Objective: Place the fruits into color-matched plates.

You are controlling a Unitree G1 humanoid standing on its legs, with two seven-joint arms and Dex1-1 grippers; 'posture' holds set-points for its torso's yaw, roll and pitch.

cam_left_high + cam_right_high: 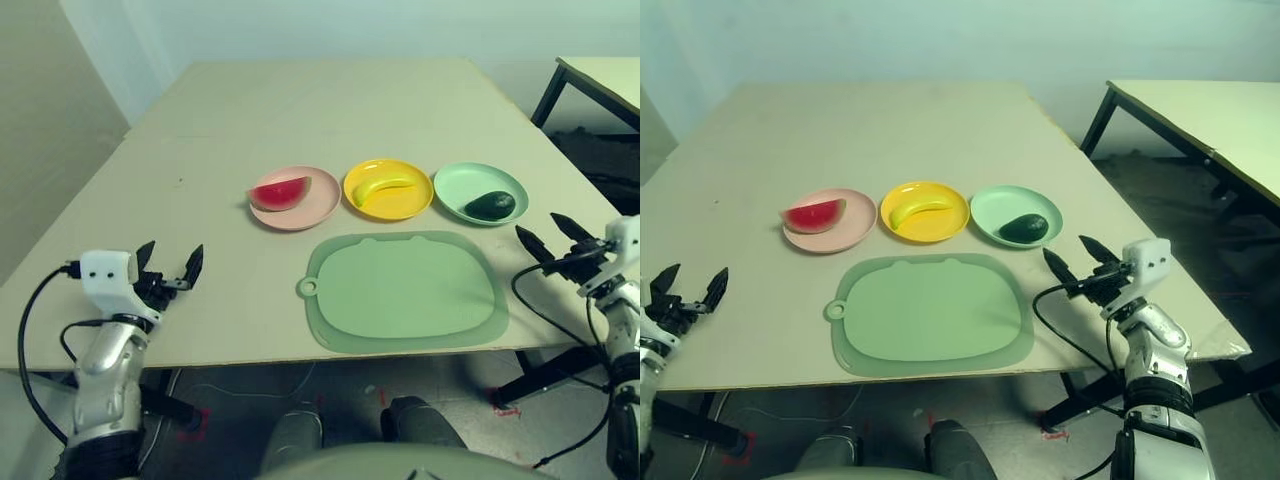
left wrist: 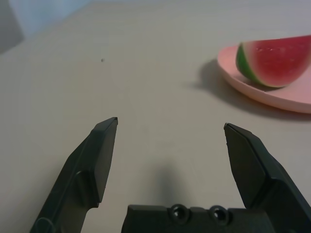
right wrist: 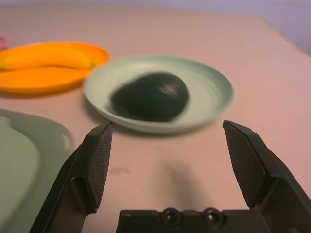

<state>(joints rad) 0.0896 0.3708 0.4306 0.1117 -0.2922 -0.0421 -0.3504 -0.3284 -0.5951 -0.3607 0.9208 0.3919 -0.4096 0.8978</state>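
Avocado ridged up close, watermelon rind striped, both grippers spread

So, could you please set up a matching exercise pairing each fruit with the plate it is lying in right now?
Fruits:
1. watermelon
2. banana
3. avocado

Plates:
A. green plate
B. pink plate
C. yellow plate

Pairs: 1-B, 2-C, 3-A.
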